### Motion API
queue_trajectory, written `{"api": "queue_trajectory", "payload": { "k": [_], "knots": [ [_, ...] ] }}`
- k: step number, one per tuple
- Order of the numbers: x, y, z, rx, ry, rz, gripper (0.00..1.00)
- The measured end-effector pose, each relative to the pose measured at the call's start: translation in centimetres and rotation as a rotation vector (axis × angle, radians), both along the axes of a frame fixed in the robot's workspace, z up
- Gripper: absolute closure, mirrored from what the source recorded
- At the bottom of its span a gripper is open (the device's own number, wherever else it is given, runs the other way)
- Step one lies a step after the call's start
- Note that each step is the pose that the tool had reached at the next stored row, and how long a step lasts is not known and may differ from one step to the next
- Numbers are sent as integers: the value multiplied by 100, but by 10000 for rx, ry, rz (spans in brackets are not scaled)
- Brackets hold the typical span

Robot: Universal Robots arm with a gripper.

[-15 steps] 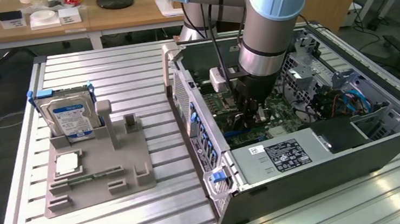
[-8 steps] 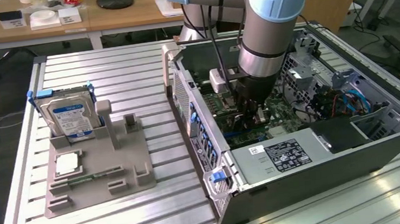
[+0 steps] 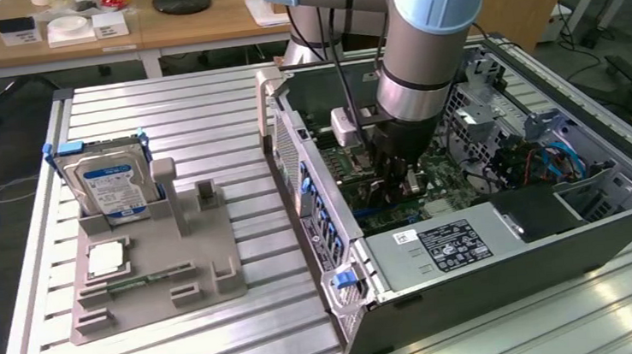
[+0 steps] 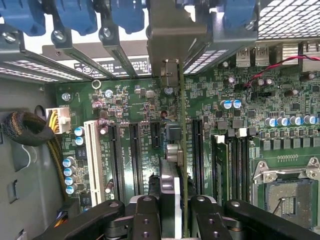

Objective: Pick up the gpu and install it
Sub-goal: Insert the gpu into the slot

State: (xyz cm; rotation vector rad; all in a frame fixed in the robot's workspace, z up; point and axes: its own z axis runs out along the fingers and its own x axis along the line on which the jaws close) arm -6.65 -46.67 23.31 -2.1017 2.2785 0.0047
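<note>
I see the gpu (image 4: 173,150) edge-on, a thin green board with dark parts, running from between my fingers to its silver bracket (image 4: 169,35) at the case's rear slot openings. My gripper (image 4: 172,216) is shut on the gpu, one black finger (image 4: 145,215) on each side of it. The card hangs upright just above the motherboard (image 4: 250,115), over the row of black expansion slots (image 4: 135,155). I cannot tell whether it touches a slot. In the exterior view, my gripper (image 3: 397,178) reaches down into the open computer case (image 3: 506,255).
Blue slot latches (image 4: 80,17) line the case's rear wall. A power supply (image 3: 448,243) sits at the case's near end. On the exterior view's left, a grey fixture (image 3: 153,277) holds a hard drive (image 3: 110,182) and a processor chip (image 3: 106,260). A cable bundle (image 4: 25,130) lies beside the board.
</note>
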Motion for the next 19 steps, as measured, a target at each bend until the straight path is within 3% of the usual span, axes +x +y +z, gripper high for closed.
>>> {"api": "queue_trajectory", "payload": {
  "k": [19],
  "knots": [
    [0,25,-25,-2,3,22,72]
  ]
}}
